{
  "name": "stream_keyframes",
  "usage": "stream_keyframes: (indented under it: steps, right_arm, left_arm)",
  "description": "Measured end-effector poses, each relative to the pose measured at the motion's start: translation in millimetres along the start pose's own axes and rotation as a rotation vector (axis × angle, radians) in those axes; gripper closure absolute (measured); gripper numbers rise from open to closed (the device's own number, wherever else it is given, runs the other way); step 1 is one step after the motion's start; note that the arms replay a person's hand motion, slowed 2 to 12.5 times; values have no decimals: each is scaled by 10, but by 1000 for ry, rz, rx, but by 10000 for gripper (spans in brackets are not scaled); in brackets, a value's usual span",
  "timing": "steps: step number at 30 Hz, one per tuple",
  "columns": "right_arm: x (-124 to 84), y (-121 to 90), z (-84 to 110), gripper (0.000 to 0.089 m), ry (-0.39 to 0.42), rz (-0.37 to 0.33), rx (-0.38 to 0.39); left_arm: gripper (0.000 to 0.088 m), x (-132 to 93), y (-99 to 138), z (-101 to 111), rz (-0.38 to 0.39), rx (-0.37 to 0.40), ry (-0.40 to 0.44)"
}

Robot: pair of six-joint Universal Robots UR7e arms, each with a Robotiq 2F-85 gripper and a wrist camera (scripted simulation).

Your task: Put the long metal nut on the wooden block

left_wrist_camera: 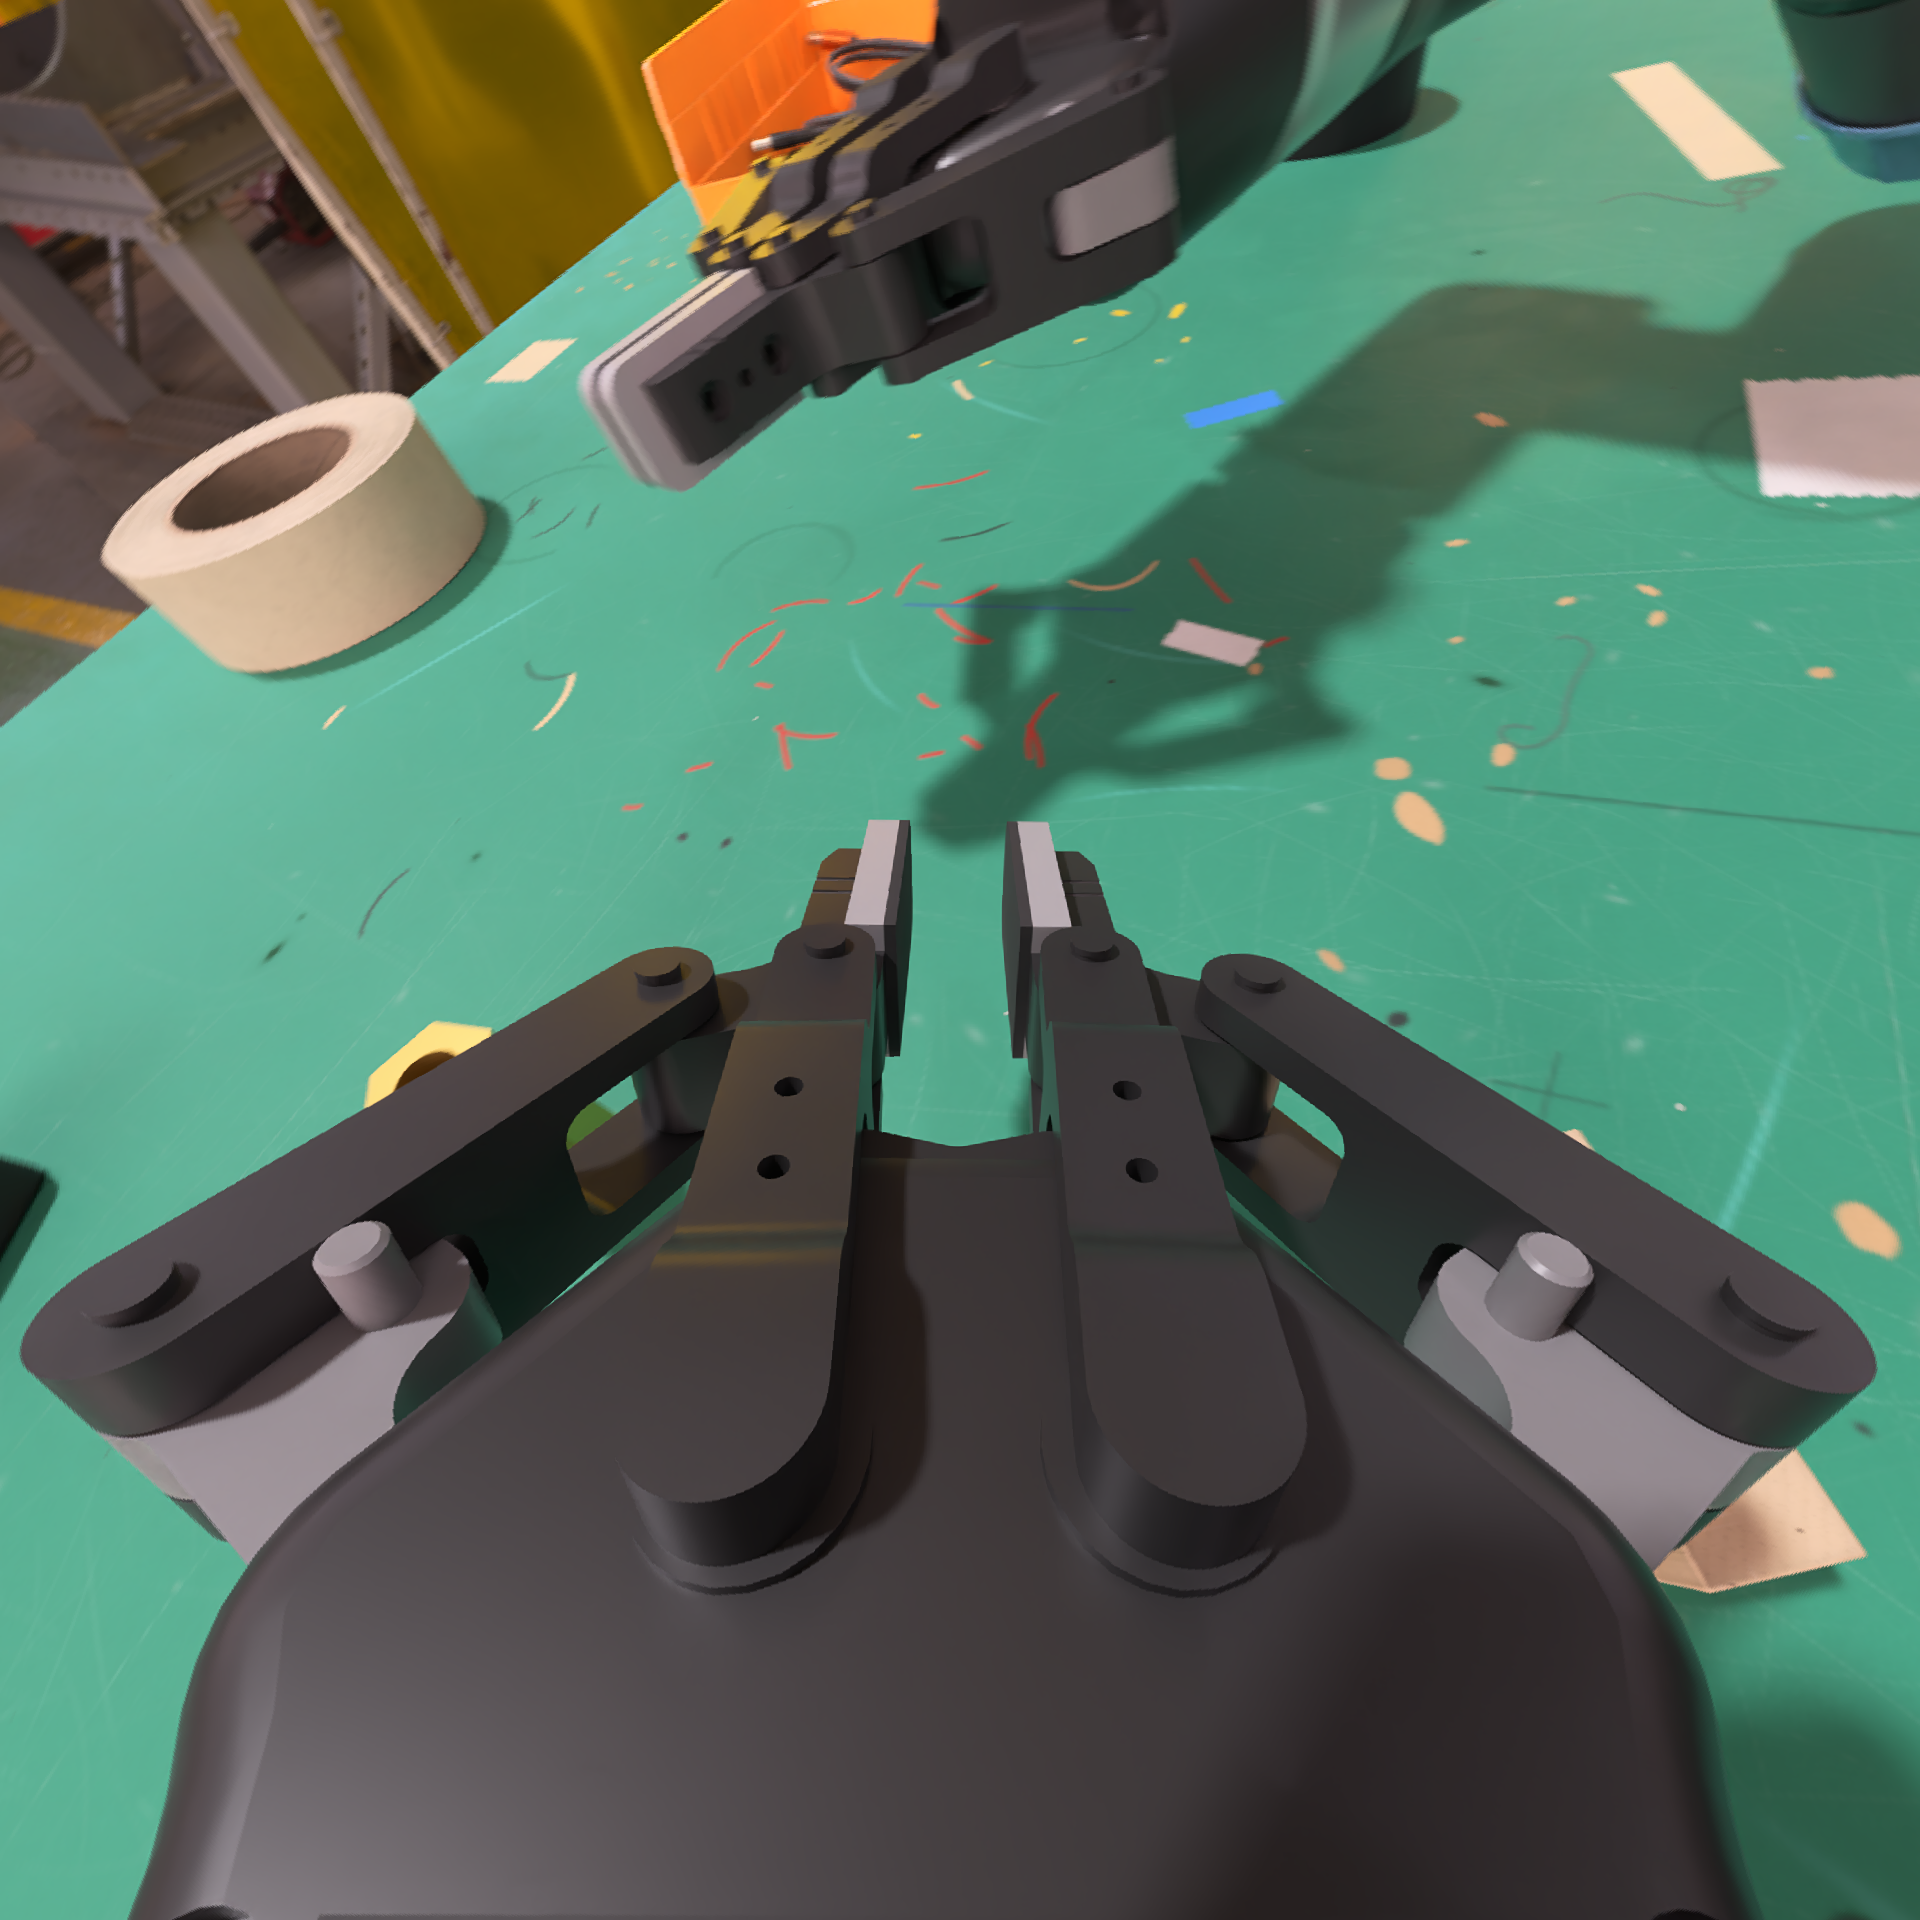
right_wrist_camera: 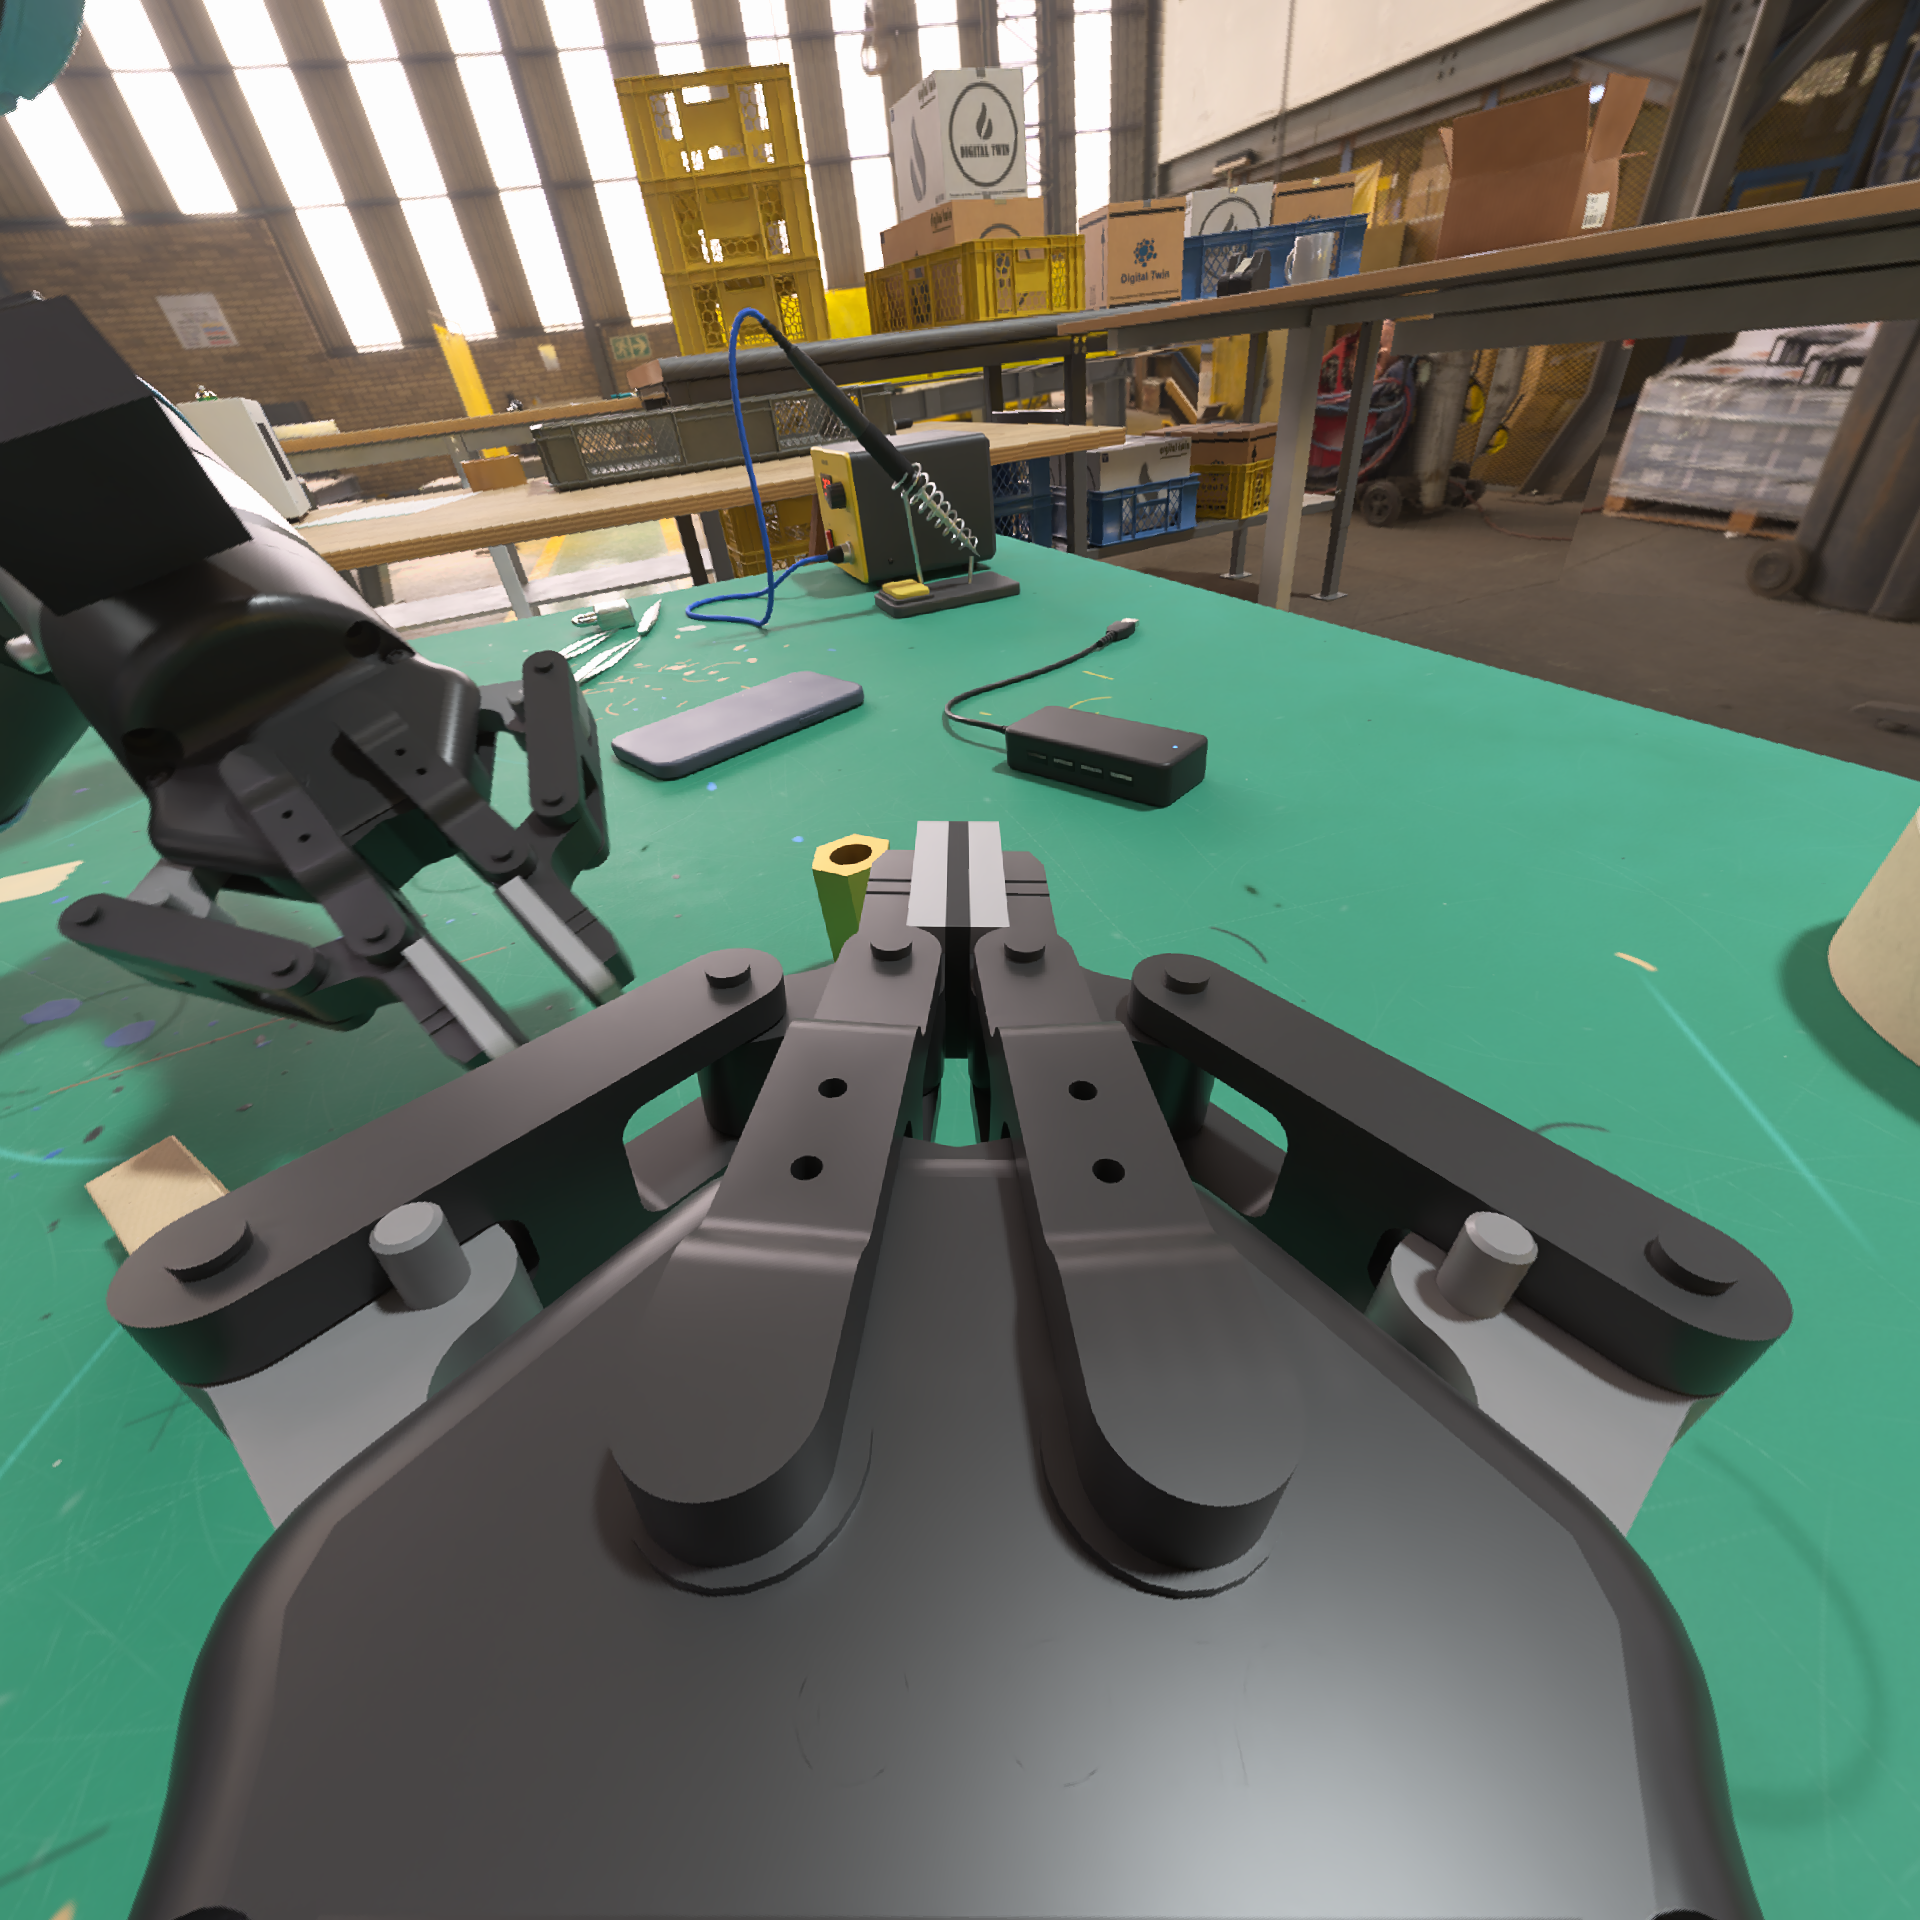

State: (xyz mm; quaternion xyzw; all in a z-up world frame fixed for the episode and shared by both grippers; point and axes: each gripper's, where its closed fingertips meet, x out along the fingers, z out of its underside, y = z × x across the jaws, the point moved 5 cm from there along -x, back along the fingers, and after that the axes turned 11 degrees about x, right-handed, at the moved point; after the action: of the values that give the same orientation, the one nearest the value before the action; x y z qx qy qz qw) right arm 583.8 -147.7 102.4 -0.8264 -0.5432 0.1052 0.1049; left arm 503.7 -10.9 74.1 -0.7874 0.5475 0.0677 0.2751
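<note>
The left pincer [left_wrist_camera: 957, 847] is held spread and empty; the right pincer [right_wrist_camera: 957, 871] is pressed together. The long nut [right_wrist_camera: 847, 883] stands upright on the desk [right_wrist_camera: 1455, 935], just left of it.

**Camera placement, both wrist views**

The left wrist view is taken from low over the green mat [left_wrist_camera: 1351, 935], pitched steeply down, facing the tape roll [left_wrist_camera: 296, 525] at the mat's edge. The right wrist view is set low too but angled flatter, so the mat [right_wrist_camera: 1455, 935] is seen out to the soldering station [right_wrist_camera: 899, 504] and the hall beyond it. The tape roll [right_wrist_camera: 1875, 940] is shared, cropped at right. Each gripper is caught in the other view: right gripper [left_wrist_camera: 634, 416], left gripper [right_wrist_camera: 540, 997].
</note>
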Motion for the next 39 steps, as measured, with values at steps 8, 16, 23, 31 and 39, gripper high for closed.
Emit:
stream_keyframes:
  steps: [8,16,23,31,39]
  right_arm:
    - [-9,-6,-2,893,7,1,-8]
    - [-25,2,-11,893,23,4,-2]
    - [-26,4,-11,893,23,3,2]
    - [-22,-1,-7,893,19,1,-3]
    - [-18,-10,-2,893,14,-2,-8]
  left_arm:
    - [784,36,51,-38,-3,44,13]
    - [847,-95,-139,82,-97,-23,-7]
    - [882,-256,-279,201,-161,-73,-19]
    - [882,-352,-343,306,-181,-87,-59]
    - [882,-395,-400,380,-219,-98,-103]
